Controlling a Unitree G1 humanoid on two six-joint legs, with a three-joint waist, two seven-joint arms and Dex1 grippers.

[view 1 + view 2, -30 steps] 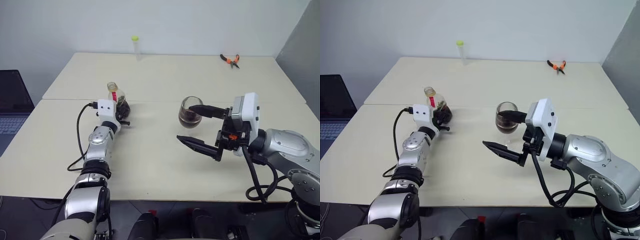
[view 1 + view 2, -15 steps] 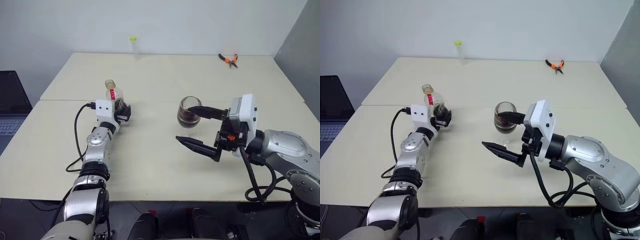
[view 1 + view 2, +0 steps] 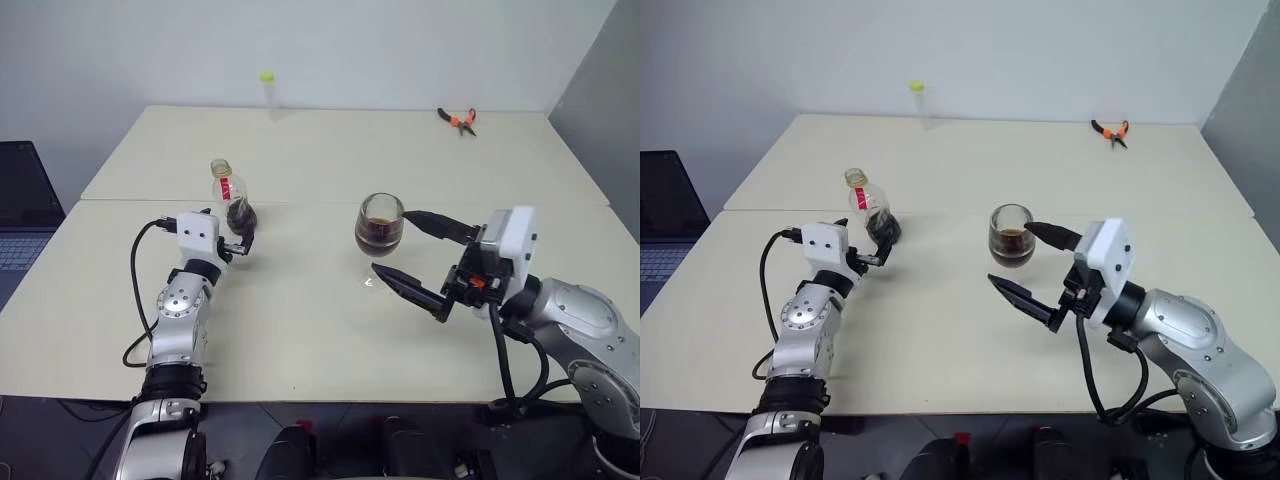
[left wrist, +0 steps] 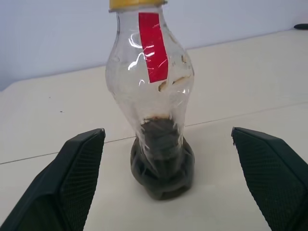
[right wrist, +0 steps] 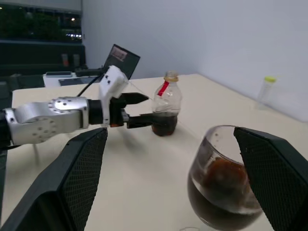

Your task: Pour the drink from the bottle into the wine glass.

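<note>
The wine glass (image 3: 380, 228) stands upright on the table (image 3: 300, 320), its bowl roughly a third full of the drink (image 3: 379, 232). To its left, well apart, the bottle (image 3: 233, 198) stands upright with only a dark remnant at its base.

The left gripper (image 3: 241, 240) is spread wide just short of the bottle, holding nothing. The right gripper (image 3: 412, 256) is spread wide just beside the glass, one finger level with the bowl.

Risk: a careless sweep of the right fingers could topple the thin-stemmed glass and spill the drink. The light bottle would tip if brushed.

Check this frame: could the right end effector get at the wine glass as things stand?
Probably yes. The right end effector is open and sits just beside the wine glass, nothing standing between them; the bottle and left end effector are well off to the side.
</note>
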